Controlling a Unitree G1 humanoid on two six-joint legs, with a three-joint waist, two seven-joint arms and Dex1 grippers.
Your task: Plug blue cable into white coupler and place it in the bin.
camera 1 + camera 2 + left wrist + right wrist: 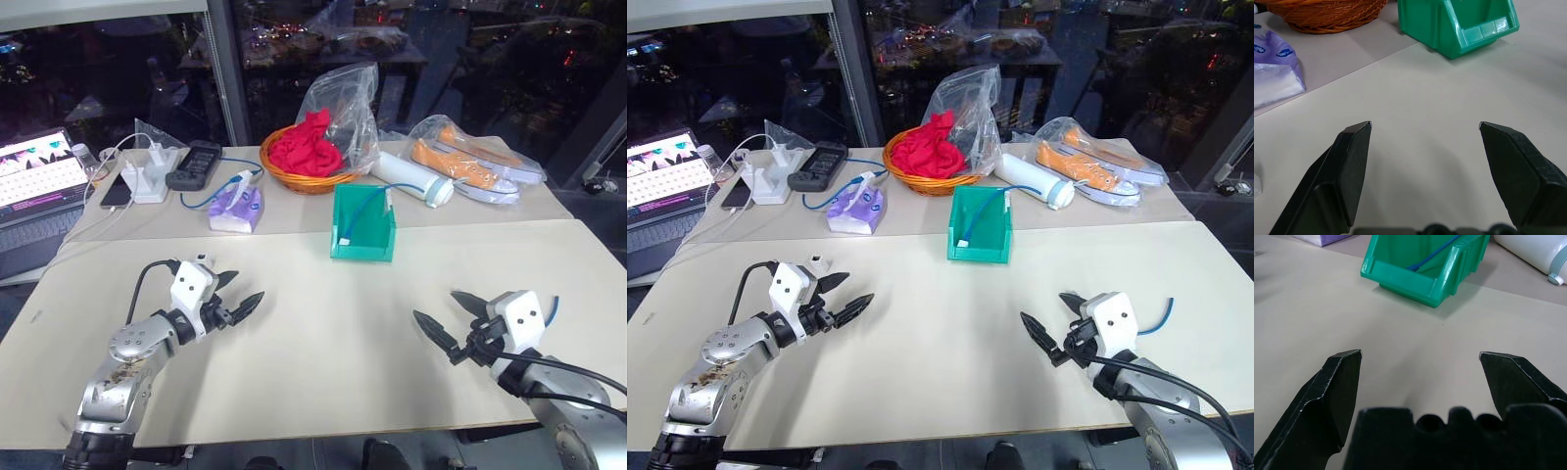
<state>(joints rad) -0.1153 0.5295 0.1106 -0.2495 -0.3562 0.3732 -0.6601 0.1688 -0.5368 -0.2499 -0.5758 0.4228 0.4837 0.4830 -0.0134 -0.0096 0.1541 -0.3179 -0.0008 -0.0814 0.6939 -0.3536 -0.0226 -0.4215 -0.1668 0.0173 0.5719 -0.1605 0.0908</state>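
Blue cable [364,204] sits inside the green bin [363,245], mid-bench, just near of the seam between the 2 bench tops. It climbs from a small white piece [345,241] at the bin's lower left corner, probably the white coupler though too small to confirm, up and right to the top of the tall back wall, where it arcs over the rim. The long axis runs diagonally, low-left to high-right. The right wrist view shows the blue line crossing the bin's interior [1432,254].

Judgement: task looks unfinished; whether plug and coupler are actually mated cannot be told.

Left gripper [238,299] hovers over bare bench, near-left of the bin, pointing right and roughly level. Fingers spread wide, holding nothing; the left wrist view shows only bench between them.

Right gripper [443,323] hovers near-right of the bin, pointing left, roughly level. Fingers spread wide, empty. A short blue arc [1156,317] shows just behind this wrist: a cable lying on the bench.

Both grippers stand well apart from the bin, about equally far, bin lying far of and between them. Any follow-up would be the right gripper picking up the blue cable beside it.
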